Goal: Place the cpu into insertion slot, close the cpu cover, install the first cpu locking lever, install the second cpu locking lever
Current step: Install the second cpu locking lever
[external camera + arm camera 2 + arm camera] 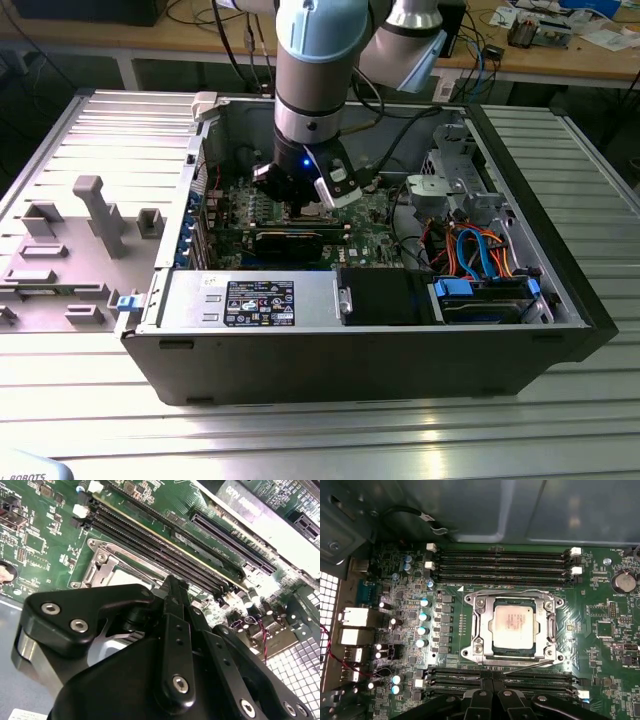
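**Beneath the hand: cpu seated, cover down**

Directly below the hand, the cpu sits flat in the insertion slot, its dull metal top showing through the window of the cpu cover, which lies closed over the chip. A thin wire lever runs along the socket edge nearest the hand, apparently not fully latched. The hand's fingers appear pressed together and carry nothing, poised just over that edge, judged suited to pushing the lever. The computer case rests open on the bench.
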